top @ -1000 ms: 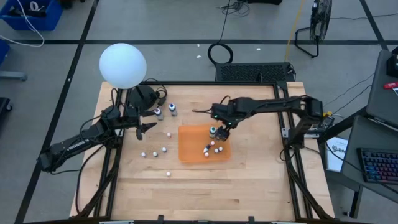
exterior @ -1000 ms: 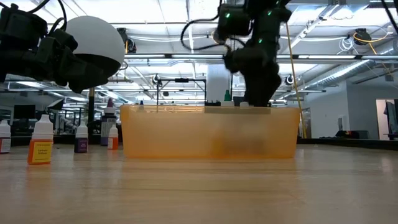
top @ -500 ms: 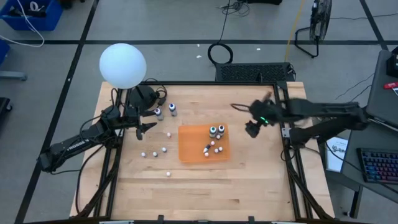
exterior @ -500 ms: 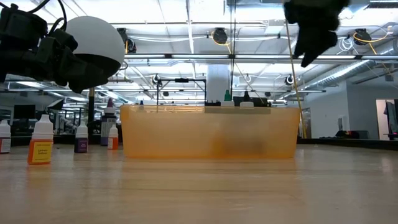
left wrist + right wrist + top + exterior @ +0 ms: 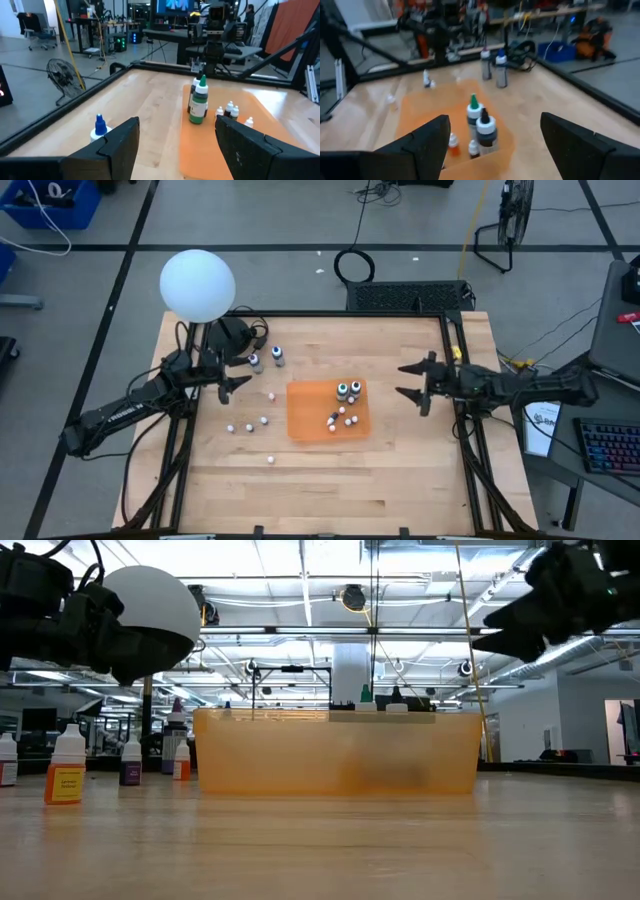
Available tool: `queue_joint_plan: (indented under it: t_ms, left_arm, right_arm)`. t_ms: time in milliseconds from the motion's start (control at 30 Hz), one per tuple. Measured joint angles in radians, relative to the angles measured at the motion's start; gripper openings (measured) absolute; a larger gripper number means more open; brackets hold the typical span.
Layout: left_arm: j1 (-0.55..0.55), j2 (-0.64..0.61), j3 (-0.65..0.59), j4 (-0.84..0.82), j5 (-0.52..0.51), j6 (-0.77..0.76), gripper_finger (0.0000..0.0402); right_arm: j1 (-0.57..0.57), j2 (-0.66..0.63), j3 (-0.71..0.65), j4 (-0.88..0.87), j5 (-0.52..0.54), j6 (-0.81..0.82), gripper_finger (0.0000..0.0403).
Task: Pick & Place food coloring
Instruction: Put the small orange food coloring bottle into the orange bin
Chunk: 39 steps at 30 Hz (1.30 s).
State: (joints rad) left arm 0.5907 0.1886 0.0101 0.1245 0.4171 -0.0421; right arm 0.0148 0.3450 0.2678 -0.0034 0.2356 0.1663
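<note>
The right gripper (image 5: 414, 383) hovers above the table's right side, clear of the orange tray (image 5: 306, 420), fingers spread and empty. The left gripper (image 5: 236, 374) hangs near the two tall food coloring bottles (image 5: 266, 359) at the table's rear left, fingers parted, holding nothing. Two more tall bottles (image 5: 347, 389) and several small ones stand in the tray. Small bottles (image 5: 250, 423) stand on the wooden table (image 5: 400, 470) left of the tray.
</note>
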Motion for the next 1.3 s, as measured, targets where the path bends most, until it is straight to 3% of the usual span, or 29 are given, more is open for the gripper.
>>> queue_joint_plan:
  t_ms: [300, 500, 733, 833, 1100, 1300]
  left_arm:
    - [0.0, 0.001, 0.0, 0.004, 0.001, -0.1, 0.0257]
    - [0.0, 0.001, 0.0, 0.015, -0.006, -0.118, 0.0257]
    - [-0.016, 0.016, 0.004, 0.022, -0.003, -0.402, 0.0257]
    - [-0.064, 0.046, 0.058, -0.065, -0.006, -0.405, 0.0257]
    - [-0.283, 0.312, 0.313, -0.442, -0.276, -0.26, 0.0257]
    - [-0.428, 0.609, 0.449, -0.468, -0.355, -0.308, 0.0257]
  right_arm:
    - [-0.009, -0.335, -0.171, 0.008, -0.057, -0.067, 0.0293]
    - [-0.008, -0.327, -0.204, 0.029, -0.061, -0.115, 0.0293]
    - [-0.008, -0.318, -0.207, 0.062, -0.057, -0.047, 0.0293]
    - [-0.008, -0.317, -0.208, 0.075, -0.055, -0.05, 0.0294]
    - [-0.008, -0.317, -0.209, 0.092, -0.053, -0.051, 0.0294]
    - [-0.008, -0.317, -0.209, 0.095, -0.053, -0.051, 0.0293]
